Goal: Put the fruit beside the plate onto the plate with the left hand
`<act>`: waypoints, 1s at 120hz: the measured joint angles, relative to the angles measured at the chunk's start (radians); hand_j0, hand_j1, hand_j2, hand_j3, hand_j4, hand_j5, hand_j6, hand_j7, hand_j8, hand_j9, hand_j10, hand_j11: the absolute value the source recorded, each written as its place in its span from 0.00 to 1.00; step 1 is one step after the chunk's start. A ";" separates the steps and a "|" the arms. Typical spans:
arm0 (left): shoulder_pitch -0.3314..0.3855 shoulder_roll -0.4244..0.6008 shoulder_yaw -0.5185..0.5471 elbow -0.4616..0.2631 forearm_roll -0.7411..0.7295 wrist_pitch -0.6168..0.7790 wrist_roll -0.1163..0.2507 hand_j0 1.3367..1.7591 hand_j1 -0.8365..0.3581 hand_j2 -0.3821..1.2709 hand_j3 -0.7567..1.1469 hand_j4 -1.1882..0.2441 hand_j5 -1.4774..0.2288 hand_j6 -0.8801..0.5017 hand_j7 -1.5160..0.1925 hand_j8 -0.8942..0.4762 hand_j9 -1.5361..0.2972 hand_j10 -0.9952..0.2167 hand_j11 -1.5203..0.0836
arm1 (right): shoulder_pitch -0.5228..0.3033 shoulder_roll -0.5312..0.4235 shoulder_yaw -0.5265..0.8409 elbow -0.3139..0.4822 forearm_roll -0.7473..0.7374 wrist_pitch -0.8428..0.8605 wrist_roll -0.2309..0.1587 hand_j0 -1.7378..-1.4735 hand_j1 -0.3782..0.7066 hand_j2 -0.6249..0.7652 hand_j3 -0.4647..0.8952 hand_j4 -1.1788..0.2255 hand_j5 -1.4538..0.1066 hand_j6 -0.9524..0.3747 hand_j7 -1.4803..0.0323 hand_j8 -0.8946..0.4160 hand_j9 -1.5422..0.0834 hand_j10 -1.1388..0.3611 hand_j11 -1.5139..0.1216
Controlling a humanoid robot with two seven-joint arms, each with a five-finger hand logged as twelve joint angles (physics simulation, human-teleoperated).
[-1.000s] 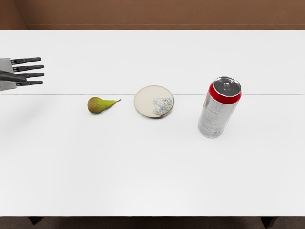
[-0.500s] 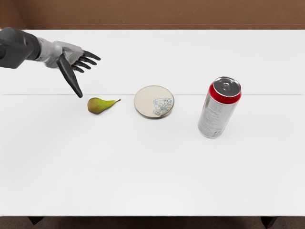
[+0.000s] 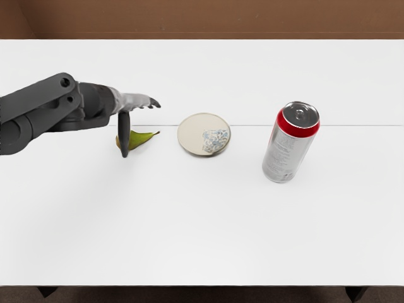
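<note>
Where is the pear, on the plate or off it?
Off. The pear lies on the table left of the plate, apart from it, partly hidden by the thumb of the open left hand.

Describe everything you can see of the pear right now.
The pear lies on its side on the white table, left of the plate and apart from it, with its tapered stem end pointing at the plate. Its skin looks smooth and yellow-green. Only the narrow half shows; a dark digit of the open left robot hand hangs across the rounded end, contact unclear.
</note>
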 joint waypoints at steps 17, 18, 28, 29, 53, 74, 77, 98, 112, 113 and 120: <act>0.024 0.000 0.013 -0.040 0.080 0.042 0.000 0.76 0.90 0.24 0.40 0.76 0.79 0.57 0.82 0.58 0.77 0.74 0.87 | 0.000 0.000 0.000 0.000 0.000 0.000 0.000 0.30 0.03 0.45 0.34 0.84 0.93 0.72 0.98 0.68 0.95 0.76 0.93; 0.028 0.001 0.014 -0.041 0.085 0.049 0.000 0.76 0.90 0.24 0.40 0.76 0.79 0.57 0.82 0.58 0.77 0.74 0.87 | 0.000 0.000 0.000 0.000 0.000 0.000 0.000 0.30 0.03 0.45 0.34 0.84 0.93 0.72 0.98 0.68 0.95 0.76 0.93; 0.041 0.000 0.016 -0.047 0.127 0.113 0.000 0.76 0.89 0.24 0.40 0.76 0.79 0.56 0.81 0.58 0.77 0.74 0.87 | 0.000 0.000 0.000 0.000 0.000 0.000 0.000 0.30 0.03 0.45 0.34 0.84 0.93 0.72 0.98 0.68 0.95 0.76 0.93; 0.042 0.000 0.017 -0.047 0.129 0.117 0.000 0.76 0.89 0.24 0.40 0.76 0.79 0.56 0.81 0.58 0.77 0.74 0.87 | 0.000 0.000 0.000 0.000 0.000 0.000 0.000 0.30 0.03 0.45 0.34 0.84 0.93 0.72 0.98 0.68 0.95 0.76 0.93; 0.050 -0.004 0.038 -0.017 0.157 0.161 0.000 0.76 0.91 0.24 0.40 0.77 0.80 0.57 0.82 0.59 0.78 0.75 0.88 | 0.000 0.000 0.000 0.000 0.000 0.000 0.000 0.30 0.03 0.45 0.34 0.84 0.93 0.72 0.98 0.68 0.95 0.76 0.93; 0.052 -0.015 0.073 0.027 0.160 0.168 0.000 0.76 0.92 0.24 0.40 0.78 0.81 0.58 0.83 0.60 0.79 0.76 0.89 | 0.000 0.000 0.000 0.000 0.000 0.000 0.000 0.30 0.03 0.45 0.34 0.84 0.93 0.72 0.98 0.68 0.95 0.76 0.93; 0.052 -0.018 0.075 0.030 0.161 0.170 0.000 0.76 0.92 0.24 0.40 0.78 0.81 0.58 0.83 0.60 0.79 0.76 0.89 | 0.000 0.000 0.000 0.000 0.000 0.000 0.000 0.30 0.03 0.45 0.34 0.84 0.93 0.72 0.98 0.68 0.95 0.76 0.93; 0.053 -0.035 0.102 0.037 0.161 0.242 0.000 0.76 0.91 0.24 0.40 0.77 0.80 0.58 0.83 0.59 0.78 0.75 0.88 | 0.000 0.000 0.000 0.000 0.000 0.000 0.000 0.30 0.03 0.45 0.34 0.84 0.93 0.72 0.98 0.68 0.95 0.76 0.93; 0.056 -0.052 0.114 0.039 0.161 0.271 0.000 0.76 0.91 0.24 0.40 0.77 0.80 0.57 0.82 0.59 0.78 0.75 0.88 | 0.000 0.000 0.000 0.000 0.000 0.000 0.000 0.30 0.03 0.45 0.34 0.84 0.93 0.72 0.98 0.68 0.95 0.76 0.93; 0.056 -0.053 0.114 0.039 0.161 0.272 0.000 0.76 0.91 0.24 0.40 0.77 0.80 0.57 0.82 0.59 0.78 0.75 0.88 | 0.000 0.000 0.000 0.000 0.000 0.000 0.000 0.30 0.03 0.45 0.34 0.84 0.93 0.72 0.98 0.68 0.95 0.76 0.93; 0.062 -0.057 0.117 0.039 0.161 0.277 0.000 0.76 0.90 0.24 0.40 0.77 0.80 0.57 0.82 0.59 0.78 0.75 0.88 | 0.000 0.000 0.000 0.000 0.000 0.000 0.000 0.30 0.03 0.45 0.34 0.84 0.93 0.72 0.98 0.68 0.95 0.76 0.93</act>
